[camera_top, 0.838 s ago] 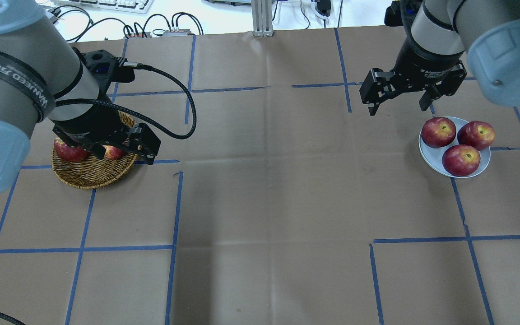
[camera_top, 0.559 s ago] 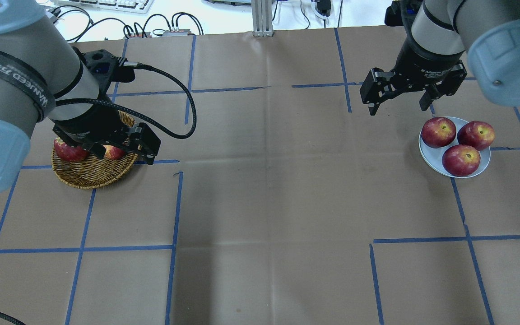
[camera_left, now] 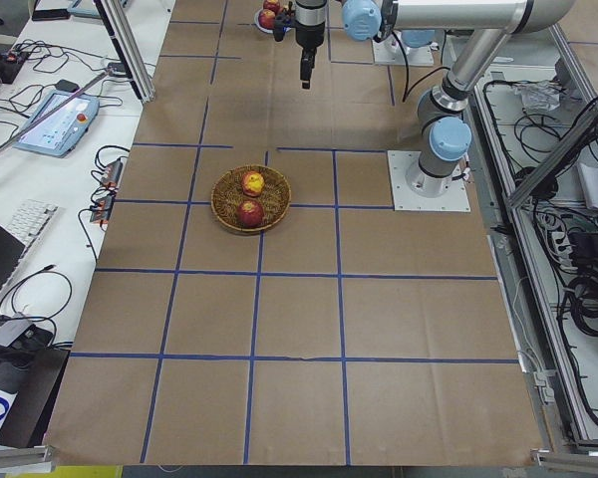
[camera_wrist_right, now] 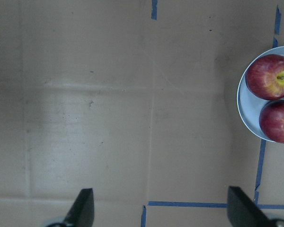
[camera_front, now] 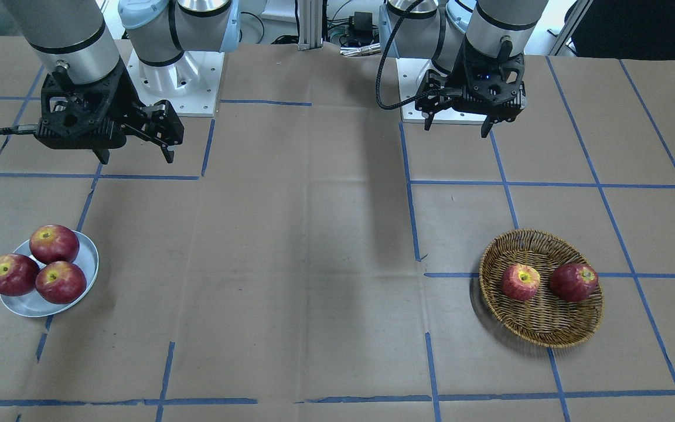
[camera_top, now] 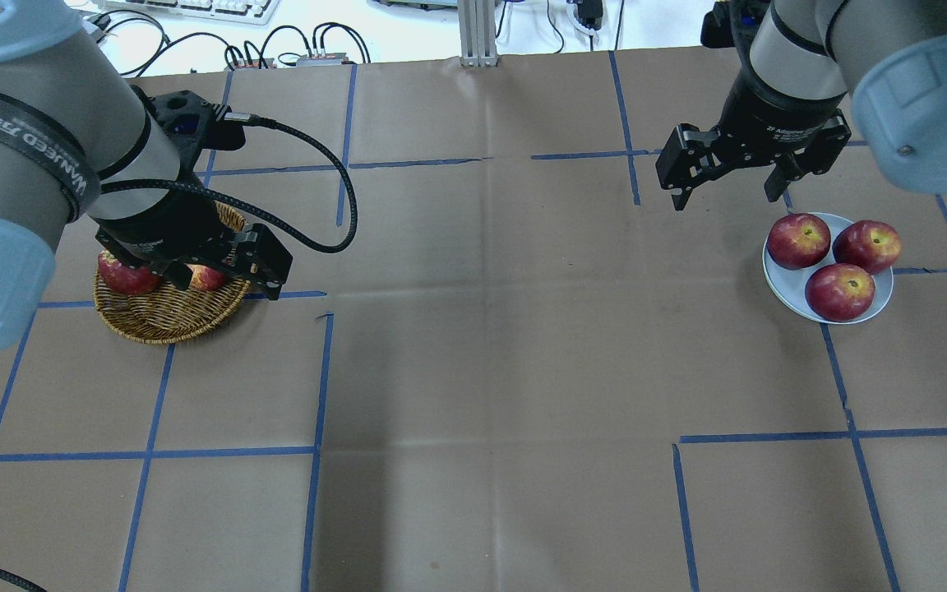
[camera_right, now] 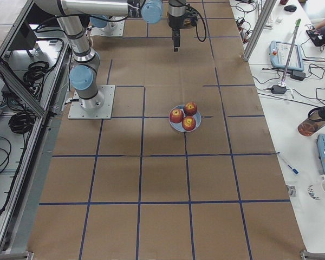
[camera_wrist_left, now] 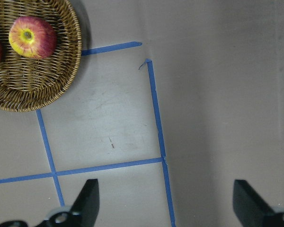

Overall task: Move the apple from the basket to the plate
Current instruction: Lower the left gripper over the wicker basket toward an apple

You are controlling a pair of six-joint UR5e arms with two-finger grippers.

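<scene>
The pinkish-red streaky apple point(camera_front: 520, 282) lies in the wicker basket point(camera_front: 548, 340) beside a darker red apple point(camera_front: 573, 281). It also shows in the left wrist view point(camera_wrist_left: 32, 37) and, half hidden under my left wrist, in the overhead view point(camera_top: 209, 278). My left gripper point(camera_front: 456, 129) is open and empty, high above the table, on the robot's side of the basket point(camera_top: 169, 316). The grey-blue plate point(camera_front: 88, 258) holds three dark red apples. My right gripper point(camera_top: 723, 201) is open and empty, above the table beside the plate point(camera_top: 778, 279).
Brown paper with blue tape lines point(camera_top: 317, 386) covers the table. The two arm bases point(camera_front: 167, 88) stand at the robot's edge. Cables and keyboards point(camera_top: 194, 8) lie beyond the far edge.
</scene>
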